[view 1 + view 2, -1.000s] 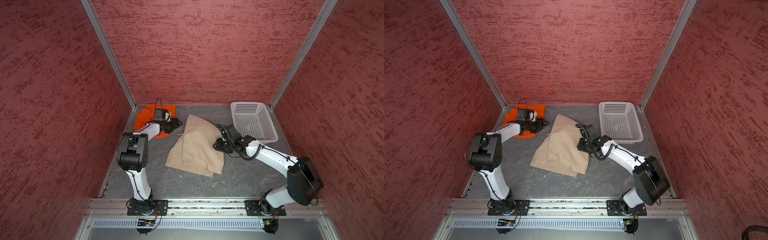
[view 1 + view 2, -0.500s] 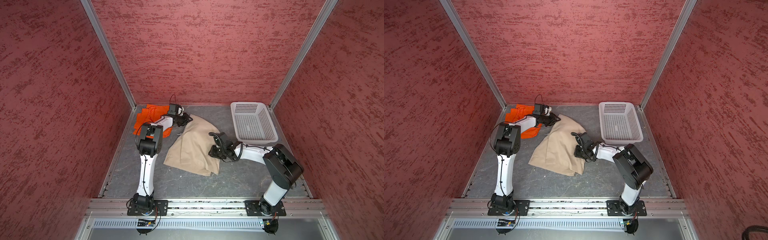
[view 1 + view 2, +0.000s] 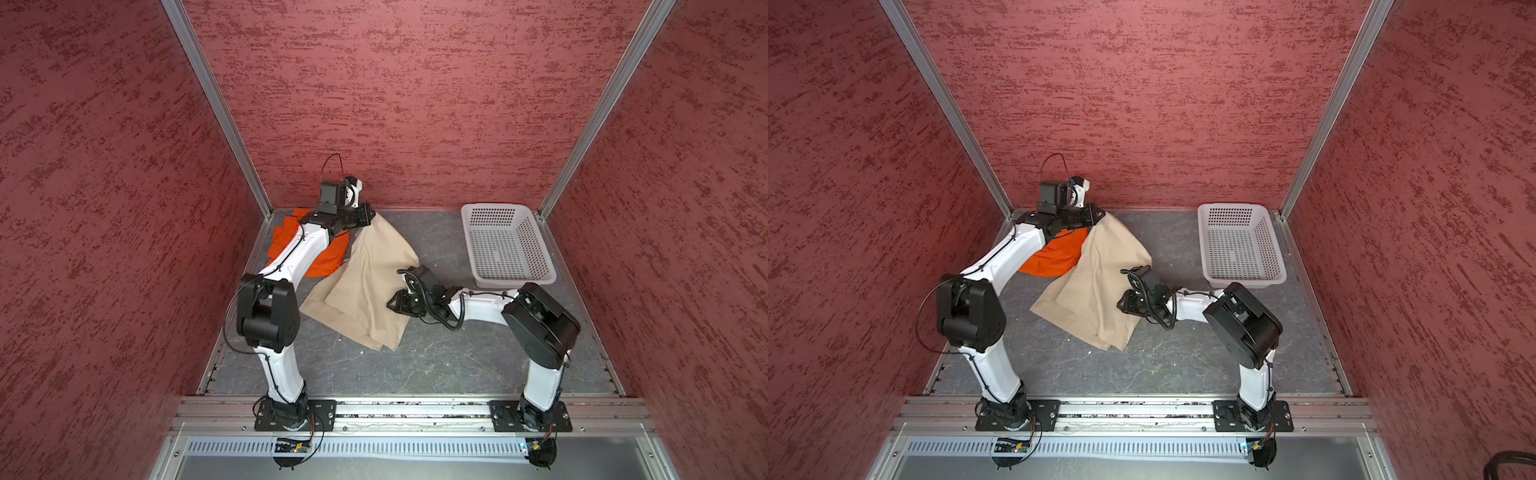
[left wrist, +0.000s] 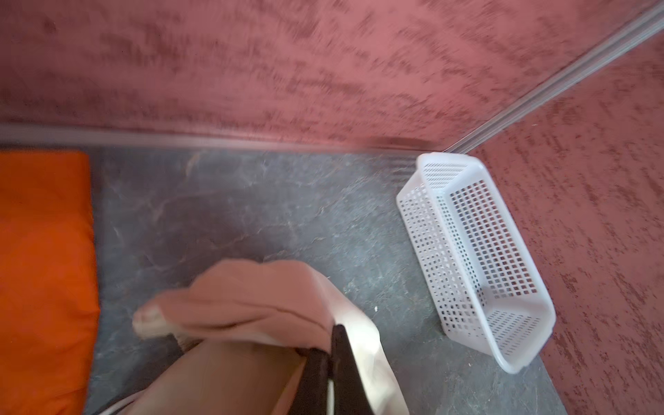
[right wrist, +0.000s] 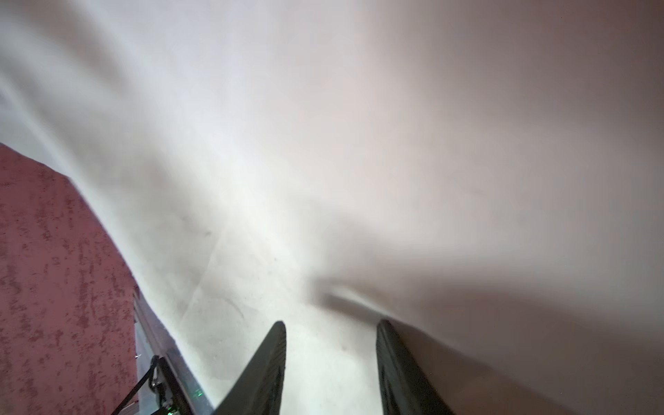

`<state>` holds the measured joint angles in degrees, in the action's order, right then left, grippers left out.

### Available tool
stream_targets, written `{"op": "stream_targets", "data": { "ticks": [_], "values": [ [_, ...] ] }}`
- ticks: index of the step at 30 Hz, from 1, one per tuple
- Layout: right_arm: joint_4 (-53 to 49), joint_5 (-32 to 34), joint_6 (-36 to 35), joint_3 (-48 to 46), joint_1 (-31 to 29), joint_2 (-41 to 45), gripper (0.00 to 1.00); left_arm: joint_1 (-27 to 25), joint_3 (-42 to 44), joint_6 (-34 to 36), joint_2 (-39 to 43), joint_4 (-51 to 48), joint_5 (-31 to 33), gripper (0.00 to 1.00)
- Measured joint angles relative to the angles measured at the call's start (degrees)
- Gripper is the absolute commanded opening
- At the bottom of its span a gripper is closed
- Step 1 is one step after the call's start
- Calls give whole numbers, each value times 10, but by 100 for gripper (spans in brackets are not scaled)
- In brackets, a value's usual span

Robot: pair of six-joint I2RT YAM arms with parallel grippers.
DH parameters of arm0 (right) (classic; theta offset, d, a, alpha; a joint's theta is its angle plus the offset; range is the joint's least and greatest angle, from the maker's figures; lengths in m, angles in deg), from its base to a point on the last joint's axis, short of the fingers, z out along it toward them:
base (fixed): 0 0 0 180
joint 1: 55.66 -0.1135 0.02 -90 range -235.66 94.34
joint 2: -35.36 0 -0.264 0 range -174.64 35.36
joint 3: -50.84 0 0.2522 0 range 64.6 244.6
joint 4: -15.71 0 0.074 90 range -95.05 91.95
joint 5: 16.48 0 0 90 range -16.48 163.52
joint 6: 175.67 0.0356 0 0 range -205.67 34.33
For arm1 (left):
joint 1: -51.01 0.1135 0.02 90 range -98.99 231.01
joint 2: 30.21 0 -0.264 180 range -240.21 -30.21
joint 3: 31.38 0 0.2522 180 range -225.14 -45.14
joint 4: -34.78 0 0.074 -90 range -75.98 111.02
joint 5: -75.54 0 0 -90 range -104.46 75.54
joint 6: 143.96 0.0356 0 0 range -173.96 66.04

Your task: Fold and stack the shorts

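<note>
Beige cloth is the matter in hand. The beige shorts [image 3: 370, 286] lie mid-frame in both top views, spread on the grey surface [image 3: 436, 361], with their far corner drawn up towards the upper middle. The left end effector [image 4: 328, 359] is clamped on that corner: in the left wrist view its two dark fingers meet with a bunched fold of beige pinched between them. The right end effector [image 3: 392, 306] sits low at the right edge of the same pair. In the right wrist view its jaws stand partly apart, pale fabric fills the frame beyond them, and no cloth shows pinched there.

This looks like the start of a fold, with only the left side gripped. To do it well, I judge the right side should take a matching edge corner, gathering the same layers, before the left arm lifts any higher. Otherwise the cloth will likely hang skewed from one point. Both corners should then travel together and level, and be laid on the opposite edge rather than dropped, so the layers line up. The orange shorts [image 3: 328, 264] lie left of centre, partly under the left arm and meeting the beige pair's edge, so a sideways drag could pull them along.

The beige pair is soft and plain, with shallow creases and a doubled edge at its lower corner; it is no tidy rectangle yet. The orange pair is bright and rumpled. The white basket [image 3: 536, 249] stands apart at the upper right.
</note>
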<state>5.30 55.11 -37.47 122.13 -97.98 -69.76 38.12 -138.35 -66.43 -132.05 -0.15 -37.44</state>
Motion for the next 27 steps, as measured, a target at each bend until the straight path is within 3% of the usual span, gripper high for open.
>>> {"op": "stream_targets", "data": {
  "ticks": [7,10,16,19,22,25,27],
  "values": [
    [-10,-7,-13,-48,69,188,46,-56,2,167,106,-48,34,0],
    [-39,-7,-18,-82,121,268,47,-112,21,217,126,-71,36,0],
    [-194,30,-47,-118,221,382,49,-272,106,284,137,-117,18,0],
    [-254,50,-68,-117,252,419,51,-356,131,297,119,-146,-2,20],
    [-308,70,-97,-105,261,433,52,-419,143,297,92,-163,-20,52],
    [-348,77,-128,-79,259,422,53,-436,161,271,89,-169,-30,67],
    [-370,88,-152,-57,248,409,55,-424,175,250,101,-160,-31,72]
  ]
}}
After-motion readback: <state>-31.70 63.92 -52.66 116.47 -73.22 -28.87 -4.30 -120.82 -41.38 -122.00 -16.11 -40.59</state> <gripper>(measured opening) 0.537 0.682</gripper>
